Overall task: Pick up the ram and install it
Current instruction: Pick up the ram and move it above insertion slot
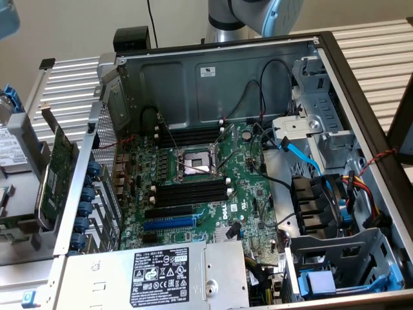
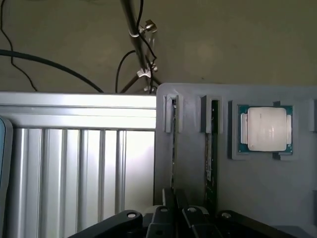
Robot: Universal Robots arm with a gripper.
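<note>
Ribbed aluminium forms the desk (image 2: 74,163), with a plain beige wall beyond it, dark cables (image 2: 49,64) trailing across and a thin metal rod (image 2: 133,29) with clips standing up. A grey holder block (image 2: 262,193) sits on the desk right under the claw (image 2: 177,218). Two narrow slots are cut in it, and a shallow recess further to one side holds a square processor chip (image 2: 266,129) with a silver lid. The ram (image 2: 174,148) stands on edge in the slot directly in line with the claw and runs straight ahead from it. Its near end lies between the two black fingers (image 2: 162,218), which are clenched on it. A second memory stick (image 2: 211,153) stands on edge in the next slot, just beside the claw and parallel to the ram. It is close to the outer side of one finger, and I cannot tell whether they touch. The processor chip lies beyond that stick, apart from the claw. In the exterior view, an open computer case (image 1: 213,71) lies on the desk with its motherboard (image 1: 219,206) exposed, and its long black memory slots (image 1: 190,192) flank the central socket. A power supply (image 1: 161,274) with a black label fills the near edge of the case. A green expansion card (image 1: 57,174) stands outside the case, at the exterior view's left. The grey arm (image 1: 251,16) rises behind the far wall of the case.
</note>
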